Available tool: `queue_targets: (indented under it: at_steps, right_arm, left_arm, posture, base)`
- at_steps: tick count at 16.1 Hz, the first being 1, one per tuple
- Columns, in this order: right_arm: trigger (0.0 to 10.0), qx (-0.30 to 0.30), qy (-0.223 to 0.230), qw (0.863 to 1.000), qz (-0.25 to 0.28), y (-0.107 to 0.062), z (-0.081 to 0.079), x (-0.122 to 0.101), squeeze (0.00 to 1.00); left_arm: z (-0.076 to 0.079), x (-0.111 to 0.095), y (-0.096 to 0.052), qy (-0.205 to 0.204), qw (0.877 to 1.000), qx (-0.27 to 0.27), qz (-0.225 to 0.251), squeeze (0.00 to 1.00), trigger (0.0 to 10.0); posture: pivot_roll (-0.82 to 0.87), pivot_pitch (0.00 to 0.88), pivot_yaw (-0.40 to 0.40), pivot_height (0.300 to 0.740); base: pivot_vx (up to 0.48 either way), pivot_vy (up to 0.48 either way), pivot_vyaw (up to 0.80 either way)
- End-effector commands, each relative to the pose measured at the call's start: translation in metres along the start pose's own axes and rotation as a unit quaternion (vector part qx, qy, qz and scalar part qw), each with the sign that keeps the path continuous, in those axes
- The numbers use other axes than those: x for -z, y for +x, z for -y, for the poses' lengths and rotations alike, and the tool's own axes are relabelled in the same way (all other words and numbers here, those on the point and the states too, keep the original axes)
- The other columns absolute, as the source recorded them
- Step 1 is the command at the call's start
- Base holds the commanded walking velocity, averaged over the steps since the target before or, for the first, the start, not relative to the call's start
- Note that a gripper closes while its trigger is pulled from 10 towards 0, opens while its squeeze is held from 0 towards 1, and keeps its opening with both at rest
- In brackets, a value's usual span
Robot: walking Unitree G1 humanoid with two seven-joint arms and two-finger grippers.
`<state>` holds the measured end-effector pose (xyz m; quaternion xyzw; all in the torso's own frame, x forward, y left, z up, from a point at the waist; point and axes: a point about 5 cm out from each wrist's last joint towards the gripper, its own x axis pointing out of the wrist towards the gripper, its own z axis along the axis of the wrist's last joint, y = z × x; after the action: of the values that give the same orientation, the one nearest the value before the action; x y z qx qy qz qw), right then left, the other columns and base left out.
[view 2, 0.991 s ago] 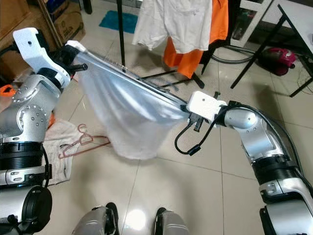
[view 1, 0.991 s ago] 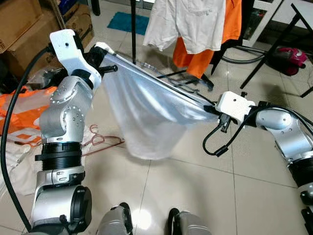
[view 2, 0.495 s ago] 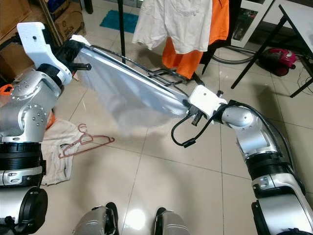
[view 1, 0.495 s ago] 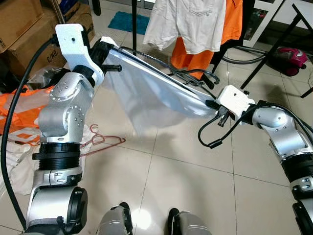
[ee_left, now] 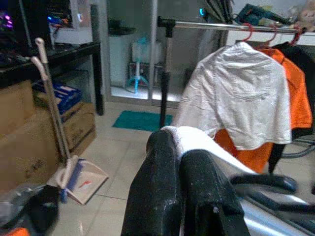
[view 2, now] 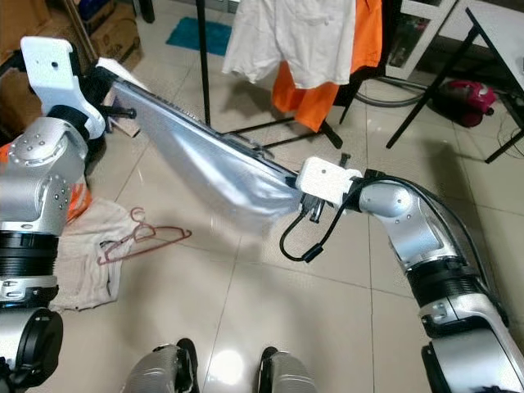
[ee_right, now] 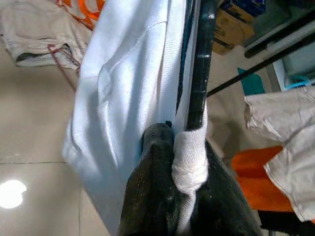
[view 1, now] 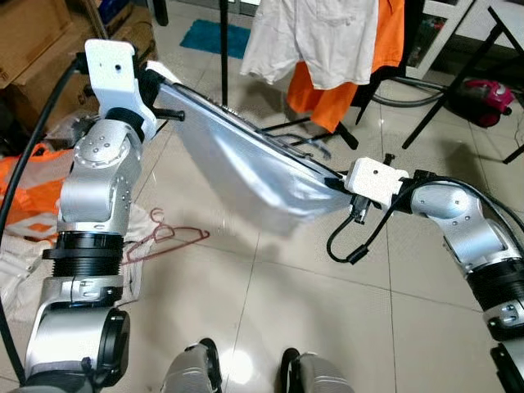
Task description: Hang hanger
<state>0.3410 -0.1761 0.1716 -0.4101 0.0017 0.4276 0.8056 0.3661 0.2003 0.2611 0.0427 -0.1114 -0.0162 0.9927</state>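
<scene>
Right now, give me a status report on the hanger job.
Left gripper and right gripper both shut on white garment, stretched between them with black hanger. Rail ahead, already holding shirts. Pink hanger on the floor.

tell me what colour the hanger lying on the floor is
Red or pinkish; the hanger on the floor shows best in the left eye view.

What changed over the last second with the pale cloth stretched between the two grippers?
The white, thin fabric garment hung in a deep sag a second ago; now it is pulled flatter and hangs much shallower. The right gripper has shifted a little toward the robot's left. The left gripper stays high, clamped on its end; both keep their hold. The red wire hanger on the floor and the clothes on the rack are unchanged.
</scene>
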Motion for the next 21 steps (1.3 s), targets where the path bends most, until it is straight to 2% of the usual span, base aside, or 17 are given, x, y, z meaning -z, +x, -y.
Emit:
queue_targets:
  at_steps: [1, 3, 4, 6, 8, 10, 11, 13, 14, 20, 21]
  right_arm:
    - [0.0, -0.012, 0.006, 0.999, -0.034, -0.009, -0.005, 0.014, 0.00]
    - [0.0, -0.009, 0.017, 0.999, -0.030, -0.008, -0.005, 0.015, 0.00]
    - [0.0, -0.014, 0.027, 0.999, -0.020, -0.005, -0.008, 0.013, 0.00]
    - [0.0, -0.029, 0.032, 0.999, -0.016, -0.002, -0.013, 0.012, 0.00]
    - [0.0, -0.029, 0.022, 0.999, -0.038, -0.003, -0.012, 0.016, 0.00]
    - [0.0, -0.028, 0.039, 0.998, -0.030, -0.002, -0.012, 0.015, 0.00]
    - [0.0, -0.030, 0.044, 0.998, -0.029, -0.002, -0.013, 0.015, 0.00]
    - [0.0, -0.021, 0.096, 0.995, -0.013, -0.001, -0.013, 0.013, 0.00]
    - [0.0, -0.006, 0.094, 0.995, -0.030, -0.002, -0.010, 0.018, 0.00]
    - [0.0, 0.022, 0.107, 0.992, -0.062, -0.004, -0.006, 0.029, 0.00]
    - [0.0, 0.035, 0.075, 0.991, -0.108, -0.006, -0.005, 0.040, 0.00]
  left_arm:
    - [-0.013, -0.022, 0.002, 0.017, 0.998, -0.027, 0.046, 0.00, 0.0]
    - [-0.009, -0.024, 0.003, 0.026, 0.998, -0.021, 0.053, 0.00, 0.0]
    - [-0.001, -0.022, 0.004, 0.045, 0.997, -0.008, 0.057, 0.00, 0.0]
    - [0.013, -0.022, 0.005, 0.123, 0.990, 0.017, 0.067, 0.00, 0.0]
    - [0.021, -0.030, 0.006, 0.131, 0.987, 0.043, 0.085, 0.00, 0.0]
    - [0.038, -0.038, 0.004, 0.087, 0.988, 0.077, 0.098, 0.00, 0.0]
    - [0.041, -0.038, 0.003, 0.075, 0.989, 0.083, 0.100, 0.00, 0.0]
    - [0.045, -0.037, 0.002, -0.037, 0.990, 0.102, 0.094, 0.00, 0.0]
    - [0.041, -0.035, 0.001, -0.071, 0.988, 0.101, 0.092, 0.00, 0.0]
    - [0.023, -0.030, -0.006, -0.070, 0.991, 0.076, 0.084, 0.00, 0.0]
    - [0.011, -0.037, -0.006, -0.133, 0.984, 0.054, 0.102, 0.00, 0.0]
  posture:
    - [-0.15, 0.184, -0.087, 0.740]
    - [-0.15, 0.184, -0.090, 0.740]
    - [-0.14, 0.185, -0.093, 0.740]
    - [-0.14, 0.185, -0.091, 0.740]
    - [-0.14, 0.185, -0.091, 0.740]
    - [-0.14, 0.182, -0.091, 0.740]
    - [-0.14, 0.181, -0.091, 0.740]
    - [-0.14, 0.177, -0.094, 0.740]
    - [-0.14, 0.176, -0.095, 0.740]
    - [-0.13, 0.172, -0.104, 0.740]
    - [-0.13, 0.176, -0.105, 0.740]
  base:
    - [0.000, 0.000, 0.00]
    - [0.000, 0.000, 0.00]
    - [0.000, 0.000, 0.00]
    - [0.000, 0.000, 0.00]
    - [0.000, 0.000, 0.00]
    - [0.000, 0.000, 0.00]
    - [0.000, 0.000, 0.00]
    - [0.000, 0.000, 0.00]
    - [0.000, 0.000, 0.00]
    - [0.000, 0.000, 0.00]
    - [0.000, 0.000, 0.00]
